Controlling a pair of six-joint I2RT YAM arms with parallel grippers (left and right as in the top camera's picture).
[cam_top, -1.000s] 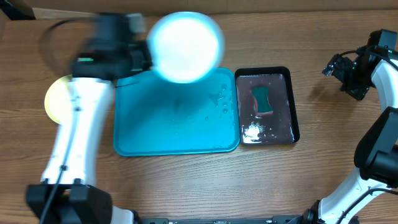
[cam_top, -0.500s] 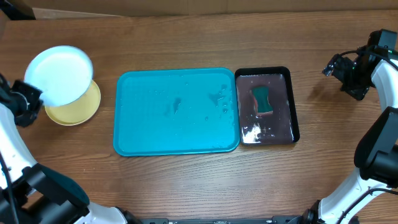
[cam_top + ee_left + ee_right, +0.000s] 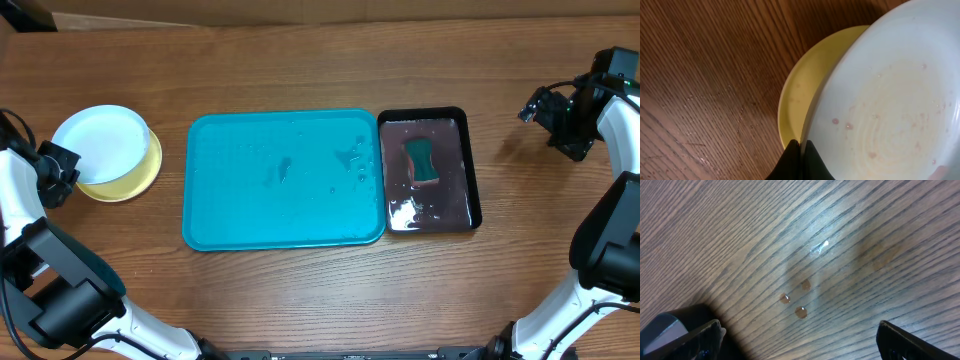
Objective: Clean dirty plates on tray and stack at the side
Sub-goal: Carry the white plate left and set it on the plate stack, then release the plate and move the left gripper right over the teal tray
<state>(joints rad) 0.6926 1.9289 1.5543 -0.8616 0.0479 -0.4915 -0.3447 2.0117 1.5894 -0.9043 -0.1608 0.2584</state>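
Left gripper point(image 3: 800, 148): clenched on white plate point(image 3: 890, 100) rim, 8 o'clock edge overhead. We judge plate light, stiff, wet-slick; rim pinch suits. Right gripper point(image 3: 800, 341): released.

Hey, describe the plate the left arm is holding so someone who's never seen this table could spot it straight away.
Find the big turquoise tray at the centre, then the two round plates to its left. It is the white plate lying over the pale yellow plate, rim pinched in the left gripper. Its neighbour is yellow and underneath; this one is white and on top.
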